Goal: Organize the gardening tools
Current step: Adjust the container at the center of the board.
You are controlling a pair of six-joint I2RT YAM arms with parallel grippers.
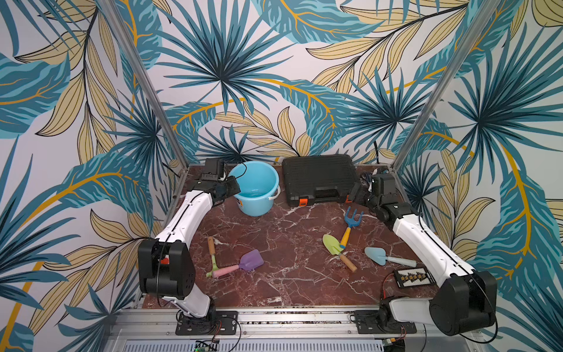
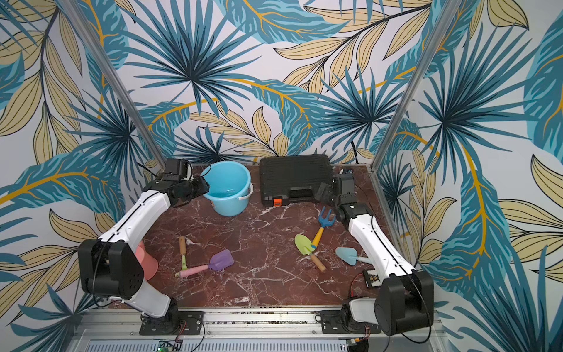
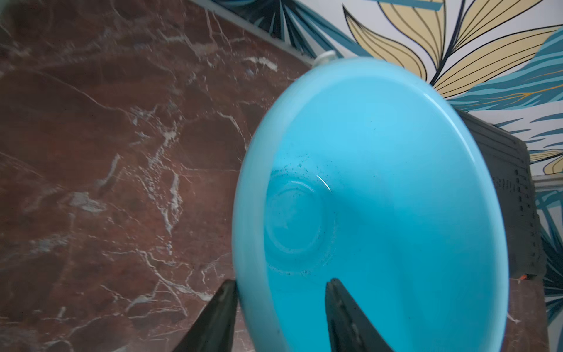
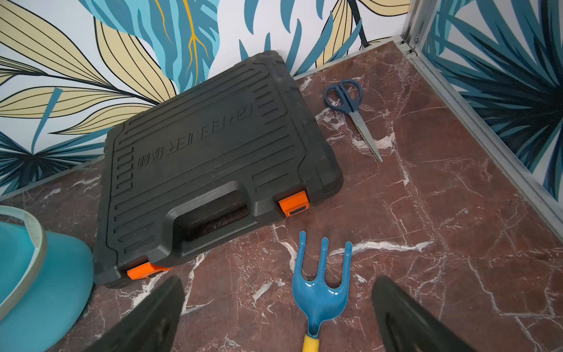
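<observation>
Gardening tools lie loose on the marble table (image 1: 289,292) in two groups, and neither of my grippers holds one.

Left group, lower left of the table in both top views: the green wooden-handled hoe (image 1: 212,254) and the purple scoop with pink handle (image 1: 243,263). The hoe's head and the end of the pink handle touch, forming a corner.

Right group, right of centre: the blue fork-rake (image 1: 350,227), the lime trowel (image 1: 337,250) and the pale blue trowel (image 1: 388,258). The fork-rake's yellow handle ends on the lime trowel's blade. The pale blue trowel lies apart from both, just beside my right forearm, which covers the end of its handle in a top view.

The pink watering can (image 2: 147,263) sits at the table's left edge, mostly covered by my left elbow.

My left gripper (image 3: 281,282) is at the blue bucket (image 3: 246,219), which stands at the back left of the table. The fingers are partly spread and straddle the rim, one outside the wall and one inside. The inner one shows a gap to the wall, so there is no pinch.

My right gripper (image 4: 278,279) has its fingers spread wide with nothing clamped. The fork-rake's tines show between them in the right wrist view.

Obstructions:
- The black case (image 1: 320,178) with orange latches lies flat at back centre, between the bucket and my right gripper. Its front right corner is just beside that gripper.
- The blue-handled scissors (image 4: 350,106) lie closed between the case and the right rear corner post.
- A small black board (image 1: 414,277) with red wires sits at the table's lower right, beside my right arm.
</observation>
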